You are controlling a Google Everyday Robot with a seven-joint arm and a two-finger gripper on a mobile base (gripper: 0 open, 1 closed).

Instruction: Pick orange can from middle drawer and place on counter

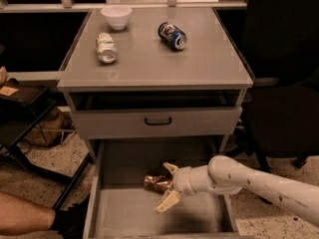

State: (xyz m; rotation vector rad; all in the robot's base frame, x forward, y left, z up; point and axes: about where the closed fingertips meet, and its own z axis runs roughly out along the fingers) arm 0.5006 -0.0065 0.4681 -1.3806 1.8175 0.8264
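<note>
Down on the floor of the middle drawer (119, 215), which stands pulled out at the bottom of the cabinet, the orange can (155, 182) lies on its side, towards the back and a little right of centre. Its crumpled, shiny surface catches the light. The gripper (165, 187) sits at the can's right end with its two pale fingers spread apart. One finger (171, 169) reaches past the back of the can and the other (168, 202) points down over the drawer floor in front of it, so the can's end lies between them. Whether either finger touches the metal cannot be told. The white arm (259, 183) enters from the lower right and crosses the drawer's right wall.

Just above the open drawer is a closed grey drawer with a small black handle (158, 121). Over that spreads the counter (164, 68), a flat grey slab. On it a white-silver can (106, 48) lies on its side at the left, a blue can (172, 36) lies tilted near the back centre, and a white bowl (116, 16) stands upright at the back left. A black chair (284, 83) stands to the right of the cabinet, and a bare leg (25, 220) shows at the lower left.
</note>
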